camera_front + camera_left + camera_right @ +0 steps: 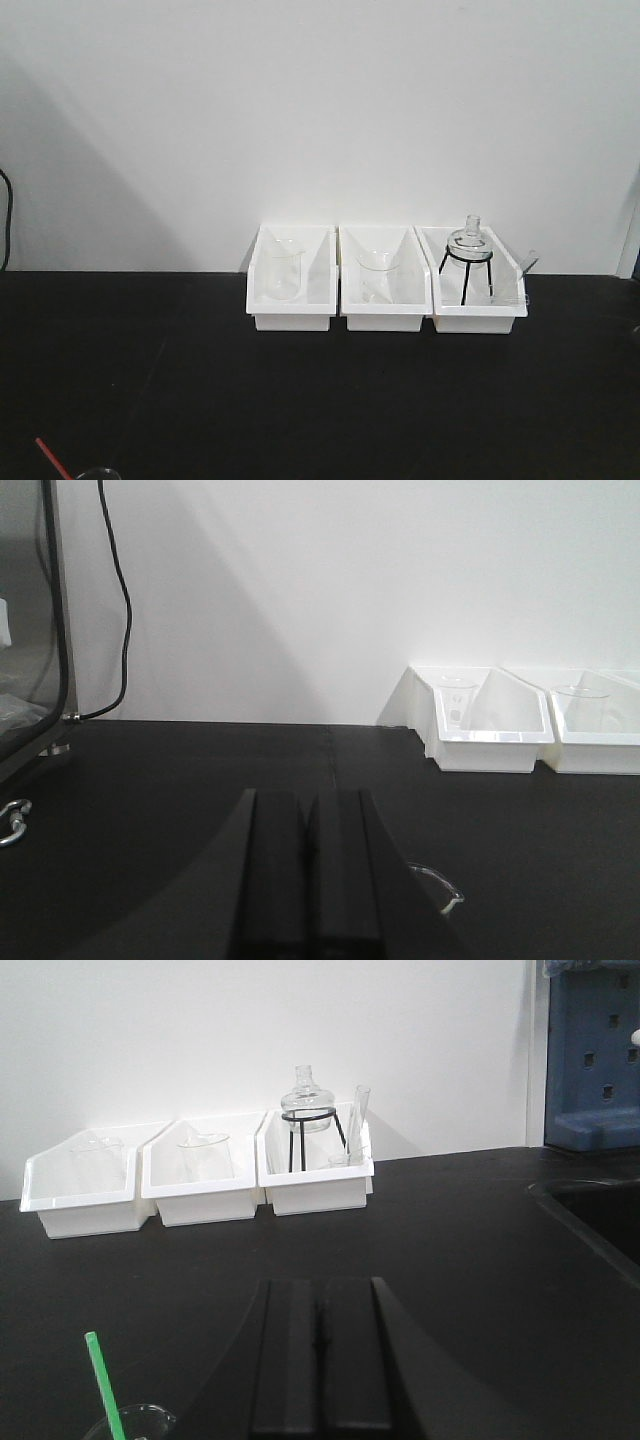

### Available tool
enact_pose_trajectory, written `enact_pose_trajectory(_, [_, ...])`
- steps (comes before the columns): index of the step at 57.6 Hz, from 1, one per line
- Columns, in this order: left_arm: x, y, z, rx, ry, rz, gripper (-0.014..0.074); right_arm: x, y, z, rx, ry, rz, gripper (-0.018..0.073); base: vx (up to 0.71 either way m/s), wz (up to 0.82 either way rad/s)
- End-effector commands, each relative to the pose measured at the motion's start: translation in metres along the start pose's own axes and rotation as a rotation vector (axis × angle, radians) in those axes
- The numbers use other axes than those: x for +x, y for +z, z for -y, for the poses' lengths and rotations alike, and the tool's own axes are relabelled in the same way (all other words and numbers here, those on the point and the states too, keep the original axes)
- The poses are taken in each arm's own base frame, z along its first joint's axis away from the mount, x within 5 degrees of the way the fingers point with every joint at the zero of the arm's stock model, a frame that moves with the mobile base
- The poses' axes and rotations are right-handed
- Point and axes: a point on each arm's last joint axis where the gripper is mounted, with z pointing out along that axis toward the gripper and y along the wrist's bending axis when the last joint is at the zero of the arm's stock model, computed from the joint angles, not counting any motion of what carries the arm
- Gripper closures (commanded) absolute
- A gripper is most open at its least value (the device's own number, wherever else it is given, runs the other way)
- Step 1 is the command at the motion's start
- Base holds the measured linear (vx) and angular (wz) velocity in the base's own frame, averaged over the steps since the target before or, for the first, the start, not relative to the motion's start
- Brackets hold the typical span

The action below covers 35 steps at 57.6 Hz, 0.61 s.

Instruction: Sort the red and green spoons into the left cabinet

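Observation:
The red spoon's handle [52, 458] sticks up at the bottom left of the front view, beside a glass beaker rim [98, 473]. The green spoon's handle [104, 1384] stands in a glass beaker [135, 1424] at the bottom left of the right wrist view, left of my right gripper. My right gripper [320, 1305] is shut and empty over the black counter. My left gripper [310, 800] is shut and empty; a beaker rim [440, 885] shows just right of it. A grey metal frame with a glass panel [50, 620] stands at the far left of the left wrist view; I cannot tell if it is the left cabinet.
Three white bins [385, 280] stand in a row against the white wall, holding beakers and a flask on a black stand [468, 250]. A black cable [118, 590] hangs down the wall at left. A sink edge [590, 1220] and a blue panel [590, 1055] are at right.

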Motion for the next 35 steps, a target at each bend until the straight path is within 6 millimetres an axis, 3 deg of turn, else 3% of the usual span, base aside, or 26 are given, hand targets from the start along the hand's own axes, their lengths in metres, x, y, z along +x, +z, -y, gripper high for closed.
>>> enact_pose_trajectory(1, [-0.003, -0.0013, -0.0004, 0.001, -0.009, 0.087, 0.0597, -0.0062, -0.001, -0.0014, -0.017, -0.01, 0.088, 0.0562, 0.0, 0.0])
enact_pose_trajectory(35, [-0.003, -0.0013, -0.0004, 0.001, -0.009, 0.087, 0.0597, -0.0068, -0.0011, -0.0015, -0.019, -0.01, 0.094, 0.0562, 0.0, 0.0])
